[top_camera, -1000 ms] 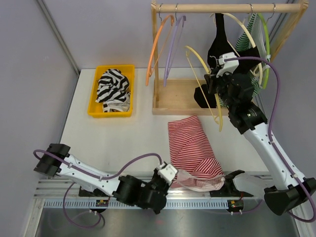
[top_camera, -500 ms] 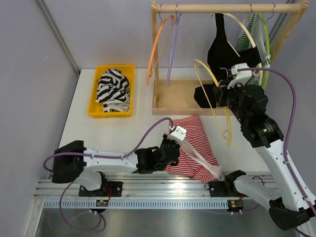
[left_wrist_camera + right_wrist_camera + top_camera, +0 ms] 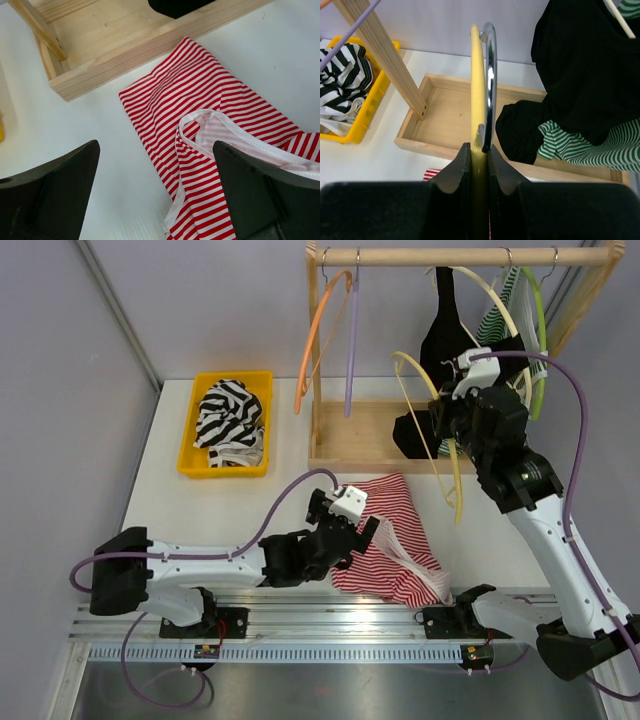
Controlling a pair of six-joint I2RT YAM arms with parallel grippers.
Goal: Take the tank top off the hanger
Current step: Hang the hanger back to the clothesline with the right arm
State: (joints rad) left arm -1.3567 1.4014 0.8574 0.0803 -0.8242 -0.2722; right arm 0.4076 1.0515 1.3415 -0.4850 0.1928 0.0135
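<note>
Two arms show on my feed. At far left, a yellow plastic bin (image 3: 225,472) holds a crumpled black-and-white striped garment (image 3: 228,420). Moving right, my left gripper (image 3: 348,525) hangs low over the white table (image 3: 200,510) with its jaws spread wide and nothing between them. Through its wrist camera I see the dark fingers (image 3: 50,195) framing the red-and-white striped tank top (image 3: 200,100). That top lies rumpled on the table, off any hanger, just in front of the wooden rack's base tray (image 3: 370,440), with its white-edged straps toward the near edge.

On the rack's rail (image 3: 450,255) hang an orange hanger (image 3: 315,340) and a purple hanger (image 3: 350,340). Right of them, my right gripper (image 3: 450,425) is pressed tight on a yellow plastic hanger (image 3: 457,495), pinching it just below its metal hook (image 3: 490,75) and holding it well below the rail. Behind it hang a black garment (image 3: 445,340) and a green-and-white striped garment (image 3: 580,145), with a green hanger (image 3: 538,340) at far right.
</note>
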